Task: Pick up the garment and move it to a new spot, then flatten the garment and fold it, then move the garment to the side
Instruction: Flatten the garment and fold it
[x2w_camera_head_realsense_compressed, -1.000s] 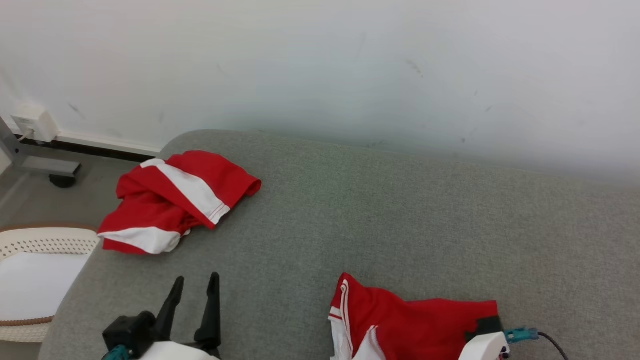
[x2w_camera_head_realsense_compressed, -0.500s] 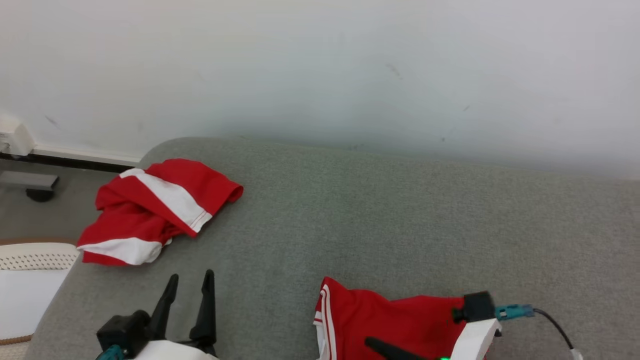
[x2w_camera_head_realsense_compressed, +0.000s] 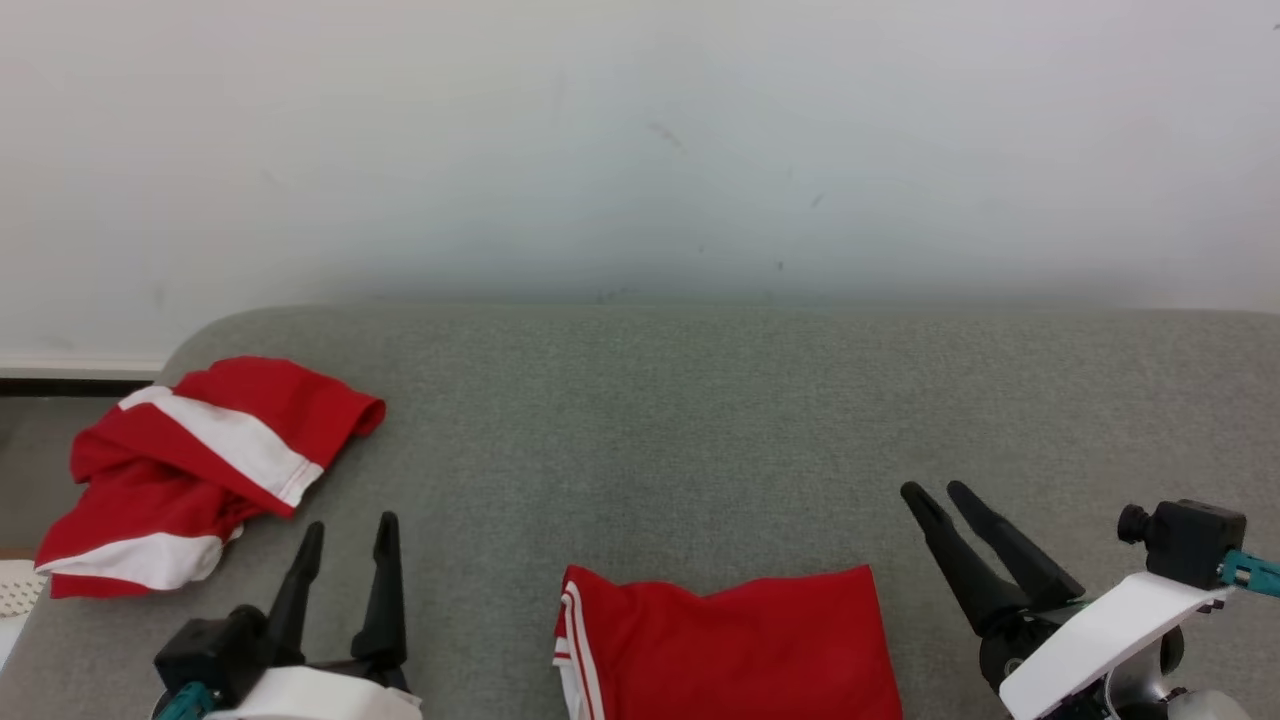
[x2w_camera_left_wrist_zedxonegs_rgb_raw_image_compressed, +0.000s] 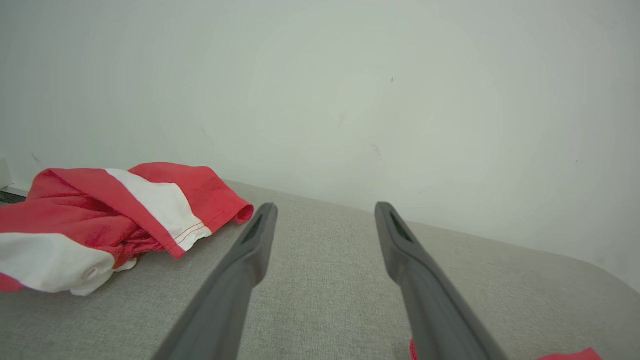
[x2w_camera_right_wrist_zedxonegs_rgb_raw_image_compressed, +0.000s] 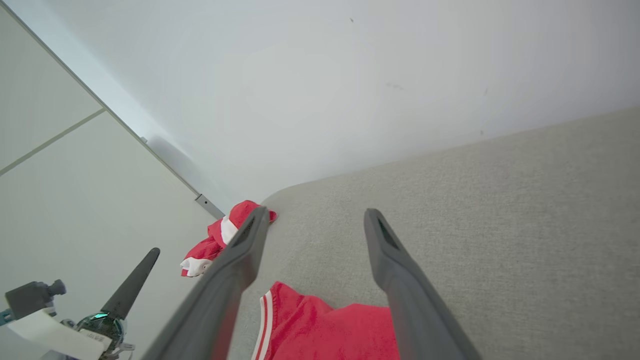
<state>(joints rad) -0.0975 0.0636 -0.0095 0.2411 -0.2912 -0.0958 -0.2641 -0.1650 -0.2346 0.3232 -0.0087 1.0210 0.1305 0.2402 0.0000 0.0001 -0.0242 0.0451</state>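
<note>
The grey cushion (x2w_camera_head_realsense_compressed: 700, 420) has a rounded back-left corner, and its straight back edge sits tight against the white wall (x2w_camera_head_realsense_compressed: 640, 150). The cushion's middle and right side are bare fabric, plenty of room. The folded red garment (x2w_camera_head_realsense_compressed: 725, 645), white stripes along its left edge, lies flat at the cushion's front middle and runs off the bottom of the head view. The crumpled red-and-white garment (x2w_camera_head_realsense_compressed: 190, 470) is bunched right on the cushion's left edge, near the back corner. The left gripper (x2w_camera_head_realsense_compressed: 350, 525) hovers over the cushion's front left, fingers pointing toward the back edge, spread apart, nothing between them. The right gripper (x2w_camera_head_realsense_compressed: 933, 490) is over the cushion's front right on a slanted forearm. Its fingers lean toward the cushion's back middle, apart in the right wrist view, empty and clear of the folded red garment.
</note>
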